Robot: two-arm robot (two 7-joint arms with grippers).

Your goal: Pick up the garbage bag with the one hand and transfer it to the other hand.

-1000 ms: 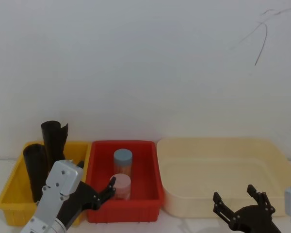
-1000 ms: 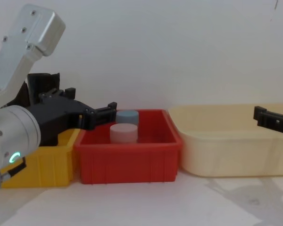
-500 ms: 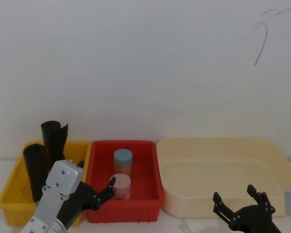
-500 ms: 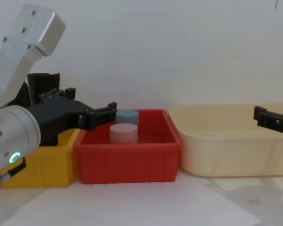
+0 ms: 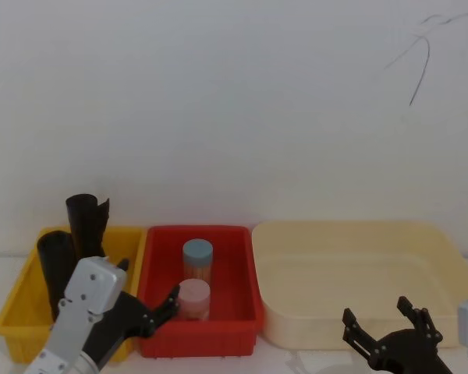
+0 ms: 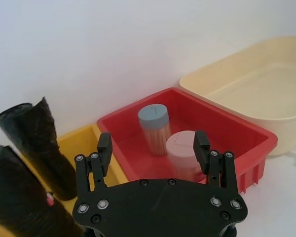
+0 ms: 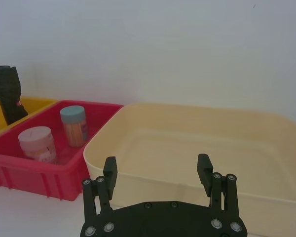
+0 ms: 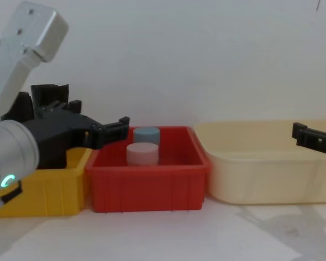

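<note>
The garbage bag, a tight black roll, stands in the yellow bin at the far left. In the left wrist view the garbage bag is close beside my gripper's body. A taller black roll with a ragged top stands behind it. My left gripper hovers open and empty over the seam between the yellow bin and the red bin, to the right of the bag. Its fingers point toward the red bin. My right gripper hangs open and empty in front of the cream tub.
The red bin holds a blue-lidded jar and a pink-lidded jar. The big cream tub sits to the right of it. A white wall runs close behind all three containers.
My left arm has shifted a little to the left, toward the yellow bin, gripper still open. The right arm has not moved.
</note>
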